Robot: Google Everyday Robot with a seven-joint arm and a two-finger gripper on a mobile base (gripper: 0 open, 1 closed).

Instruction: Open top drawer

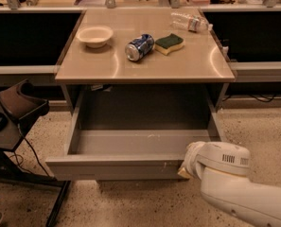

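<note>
The top drawer [116, 167] is a wide grey handleless drawer under the tan table top [144, 60]. It stands pulled far out, its inside empty. Small white scuffs show near the right end of its front panel. My gripper [183, 167] is at the drawer front's right end, at the lower right of the camera view. My white arm [234, 183] covers the fingers.
On the table top lie a white bowl [95, 35], a blue can [139, 47] on its side, a green and yellow sponge [169, 43] and a clear plastic bottle [189, 21]. A dark chair [17, 110] stands at the left. The floor is speckled.
</note>
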